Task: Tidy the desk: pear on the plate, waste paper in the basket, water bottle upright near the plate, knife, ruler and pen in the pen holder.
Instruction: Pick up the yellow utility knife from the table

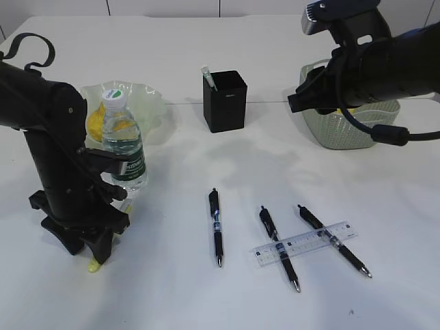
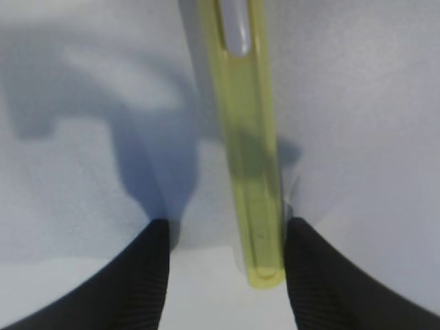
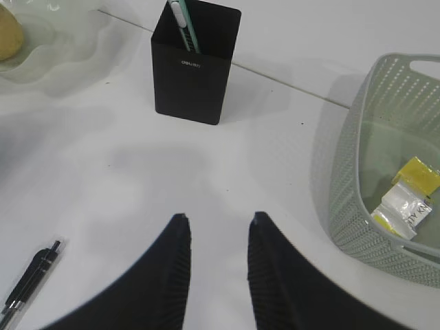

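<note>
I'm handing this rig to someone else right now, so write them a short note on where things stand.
Left end effector: down at the desk, open around a yellow-green knife, not clamped yet.
Right end effector: open, empty, hovering between the pen holder and the basket.
Done: pear on the plate; water bottle upright beside the plate; waste paper in the basket; one green-and-white tool already stands in the pen holder.
Left: the yellow-green knife, three black pens, and the ruler lying across two of them, all into the pen holder.
</note>
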Available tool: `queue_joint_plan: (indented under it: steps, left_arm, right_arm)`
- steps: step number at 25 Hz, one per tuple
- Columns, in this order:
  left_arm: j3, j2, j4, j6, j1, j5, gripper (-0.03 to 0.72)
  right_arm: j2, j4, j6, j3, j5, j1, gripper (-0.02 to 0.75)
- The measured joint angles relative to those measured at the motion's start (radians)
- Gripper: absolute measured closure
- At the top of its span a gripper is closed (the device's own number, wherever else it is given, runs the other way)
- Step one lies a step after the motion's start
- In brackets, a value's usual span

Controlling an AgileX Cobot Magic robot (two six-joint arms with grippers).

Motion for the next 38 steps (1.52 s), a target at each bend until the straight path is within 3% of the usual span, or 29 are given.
queue_joint_plan:
  steps: [38]
  left_arm:
    - [0.0,0.0,0.076,-0.019,0.0,-0.017,0.337]
  right_arm:
    - [0.0,-0.017,0.0,0.0,-0.026,0.0,0.519]
